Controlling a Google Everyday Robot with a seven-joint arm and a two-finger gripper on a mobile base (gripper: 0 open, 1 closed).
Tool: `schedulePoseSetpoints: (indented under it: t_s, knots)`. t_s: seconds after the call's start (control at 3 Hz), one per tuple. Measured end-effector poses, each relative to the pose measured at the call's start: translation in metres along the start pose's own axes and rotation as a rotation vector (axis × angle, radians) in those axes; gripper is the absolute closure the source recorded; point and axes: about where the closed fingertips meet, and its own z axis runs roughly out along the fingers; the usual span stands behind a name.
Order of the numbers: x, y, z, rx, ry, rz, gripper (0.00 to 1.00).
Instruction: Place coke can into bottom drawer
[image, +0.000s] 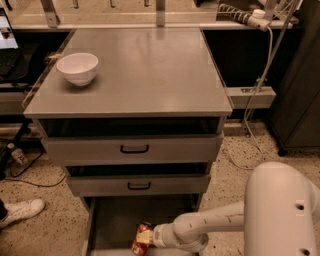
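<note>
Camera view puts the coke can (141, 242) tilted low over the bottom drawer (117, 222), clamped in my hand (151, 235). If I let go at this lean, it would likely topple and roll across the flat floor. Lifting carelessly could knock the middle drawer (140, 184) overhead.

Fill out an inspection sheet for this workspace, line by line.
Surface: grey cabinet top, carrying one bowl.
Job's things: coke can, tilted, inside the pulled-out bottom drawer.
Clutter: white bowl on the top's left side.
Grippers: end effector low in the bottom drawer, shut on the coke can.
Cables: white cable hanging right of the cabinet; dark cable on the floor at left.
Surroundings: two upper drawers slightly open; white shoe on the speckled floor at left.
</note>
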Motion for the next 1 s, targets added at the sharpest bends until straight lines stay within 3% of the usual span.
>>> schedulePoseSetpoints:
  t_s: [1.0]
  knots:
    - [0.002,-0.032,0.072,-0.003,0.116,0.040,1.00]
